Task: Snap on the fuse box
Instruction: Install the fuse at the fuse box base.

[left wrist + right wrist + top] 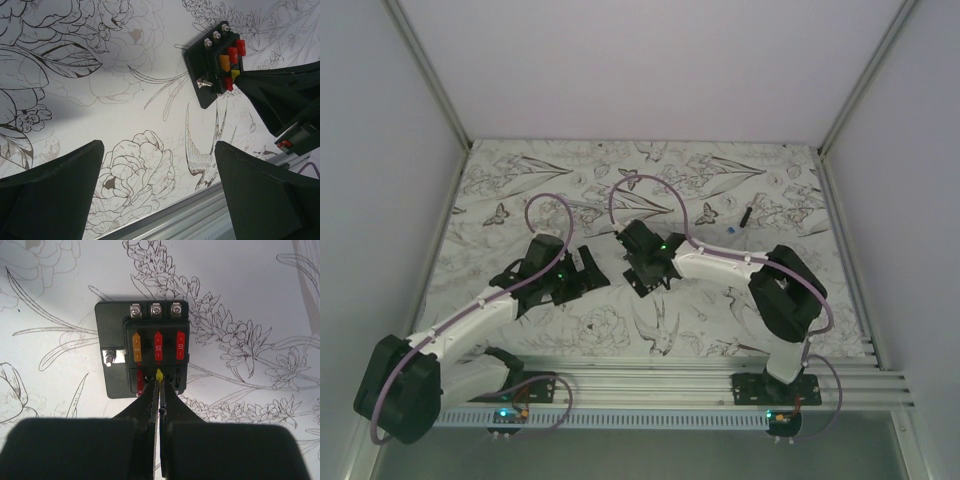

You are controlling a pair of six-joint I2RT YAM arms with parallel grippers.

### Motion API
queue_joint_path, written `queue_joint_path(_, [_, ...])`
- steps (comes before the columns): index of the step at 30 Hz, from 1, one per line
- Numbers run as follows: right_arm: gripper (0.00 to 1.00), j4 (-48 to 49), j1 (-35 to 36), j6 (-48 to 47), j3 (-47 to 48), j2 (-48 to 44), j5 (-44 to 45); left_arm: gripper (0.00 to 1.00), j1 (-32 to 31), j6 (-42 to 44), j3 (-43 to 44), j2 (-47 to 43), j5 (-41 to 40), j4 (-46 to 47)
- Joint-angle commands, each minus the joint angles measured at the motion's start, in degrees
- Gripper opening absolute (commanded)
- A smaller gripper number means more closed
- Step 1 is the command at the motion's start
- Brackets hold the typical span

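The fuse box (112,377) is a black square box lying flat on the flower-print table. It holds one orange and two red fuses in its upper row and a red one lower left. My right gripper (159,382) is shut on a small yellow fuse (159,374), with its tip at the middle slot of the lower row. In the left wrist view the box (207,75) lies ahead to the right, with the right fingers (280,95) on it. My left gripper (159,146) is open and empty, just left of the box (642,284) in the top view.
A short black bar (746,215), a small blue piece (733,230) and a pale piece (708,212) lie at the back right. An aluminium rail (670,375) runs along the near edge. White walls close in the sides.
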Motion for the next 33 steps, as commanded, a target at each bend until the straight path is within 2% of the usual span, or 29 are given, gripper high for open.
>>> queue_joint_path(1, [0.03, -14.3, 0.2, 2.2, -1.5, -0.2, -2.5, 0.99, 0.5, 0.9, 0.1, -1.2, -0.4, -2.5])
queue_joint_path(17, [0.3, -9.9, 0.2, 2.2, 1.2, -5.0, -1.4, 0.99, 0.5, 1.0, -0.3, -1.5, -0.7, -2.8])
queue_joint_path(24, [0.31, -7.1, -0.5, 1.9, 0.7, -4.7, -1.7, 0.99, 0.5, 1.0, -0.1, -1.1, -0.5, -2.8])
queue_joint_path(33, [0.24, -6.4, -1.1, 2.0, 0.4, -2.9, -3.2, 0.99, 0.6, 0.9, -0.2, -1.2, -0.2, -2.8])
